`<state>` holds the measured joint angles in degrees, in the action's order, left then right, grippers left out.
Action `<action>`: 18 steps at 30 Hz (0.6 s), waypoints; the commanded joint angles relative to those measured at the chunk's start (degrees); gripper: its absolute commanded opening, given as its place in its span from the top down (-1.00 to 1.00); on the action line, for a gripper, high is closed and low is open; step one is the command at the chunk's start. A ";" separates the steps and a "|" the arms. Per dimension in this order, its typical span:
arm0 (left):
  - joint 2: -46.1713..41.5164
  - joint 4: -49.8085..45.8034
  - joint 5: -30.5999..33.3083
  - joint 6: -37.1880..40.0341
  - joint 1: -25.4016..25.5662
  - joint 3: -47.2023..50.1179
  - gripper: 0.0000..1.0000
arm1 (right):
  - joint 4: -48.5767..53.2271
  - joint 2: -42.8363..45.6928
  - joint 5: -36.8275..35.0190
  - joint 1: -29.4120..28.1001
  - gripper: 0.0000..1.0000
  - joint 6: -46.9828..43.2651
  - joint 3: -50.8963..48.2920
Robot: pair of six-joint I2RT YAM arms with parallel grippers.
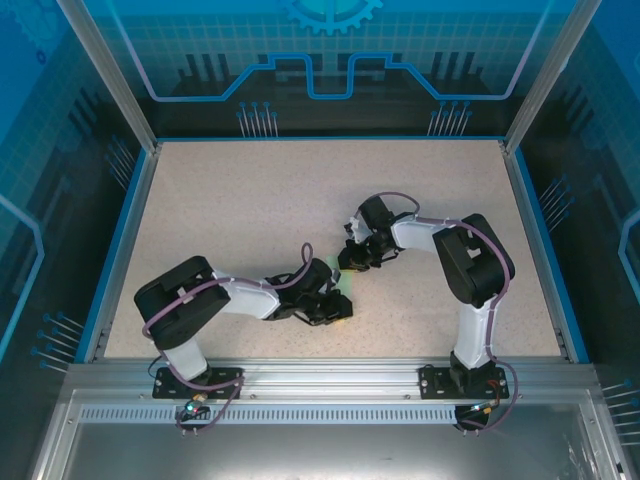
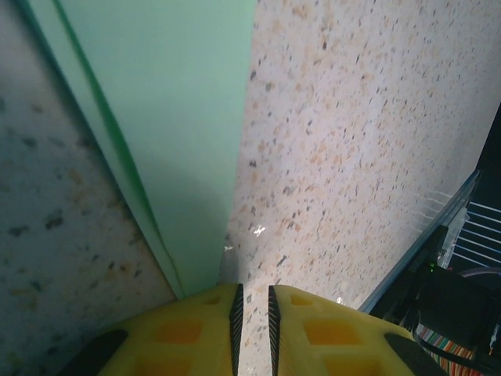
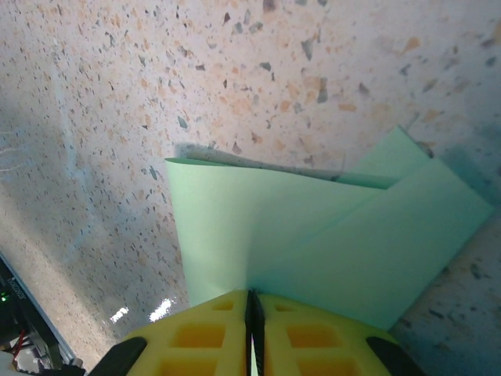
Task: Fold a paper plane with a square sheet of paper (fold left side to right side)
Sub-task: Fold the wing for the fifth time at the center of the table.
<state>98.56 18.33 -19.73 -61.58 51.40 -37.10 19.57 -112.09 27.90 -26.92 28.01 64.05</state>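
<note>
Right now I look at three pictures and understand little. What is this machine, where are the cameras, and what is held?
These are two robot arms bolted at a speckled table. The top picture looks down on both. The other two come from cameras on the wrists, so the yellow fingers are each arm's own. A partly folded green paper lies on the table. The right gripper is shut on its edge. The left gripper, slightly ajar, sits at the paper's edge.
</note>
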 commanded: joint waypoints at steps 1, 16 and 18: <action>-0.03 -7.77 -3.96 -1.53 2.74 2.81 0.60 | 2.33 -3.58 -6.24 0.24 0.75 -0.88 -0.62; -9.20 -16.70 -5.05 5.53 -3.45 -4.56 0.58 | 2.18 -3.48 -5.93 0.26 0.75 -0.89 -0.86; -8.13 -17.89 -5.67 7.26 -4.73 -6.25 0.58 | 2.33 -3.46 -5.93 0.24 0.75 -0.86 -0.86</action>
<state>90.70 4.93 -23.38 -58.22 48.14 -40.38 19.70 -112.12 27.92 -26.92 28.01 64.14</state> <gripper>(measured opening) 0.210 0.124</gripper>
